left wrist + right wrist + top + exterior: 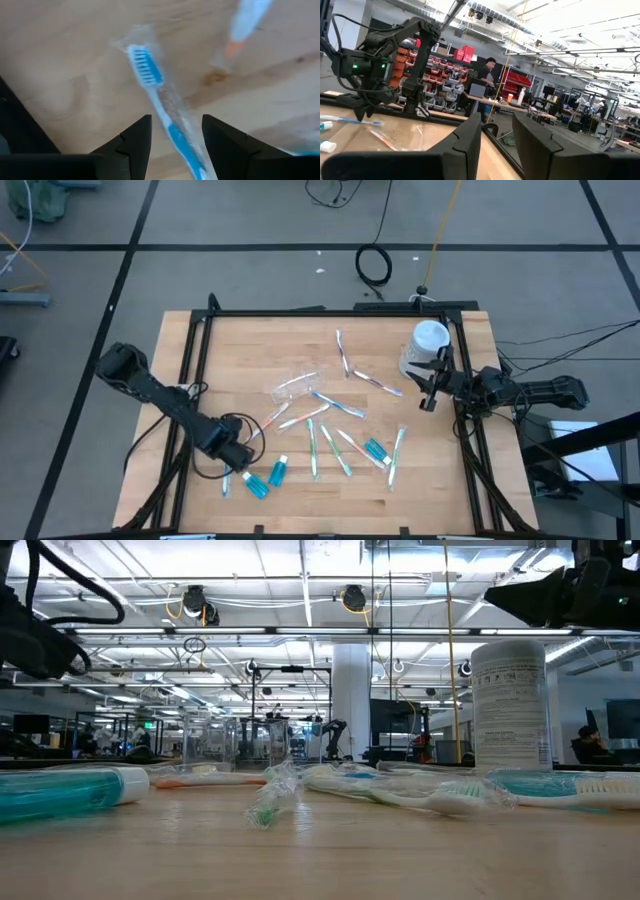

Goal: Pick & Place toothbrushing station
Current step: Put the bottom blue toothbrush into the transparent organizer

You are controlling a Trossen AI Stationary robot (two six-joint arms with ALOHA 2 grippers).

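Several slim toothbrushes (335,435) in clear wrappers lie scattered flat on the wooden table (200,360). The clear plastic cup (295,387) lies on its side at mid-table. Two teal tubes (268,477) lie near the front left and one (375,449) at the front right. My left gripper (238,458) hangs low at the front left, open. Its fingers (135,137) stand on either side of a blue-and-white wrapped toothbrush (150,75) that lies flat on the table. My right gripper (430,388) is open and empty at the right, beside the white container.
A tall white lidded container (428,343) stands at the back right, close to my right gripper; it also shows in the low view (510,705). A black frame (300,311) borders the table. An orange-tipped toothbrush (240,30) lies beyond the left fingers.
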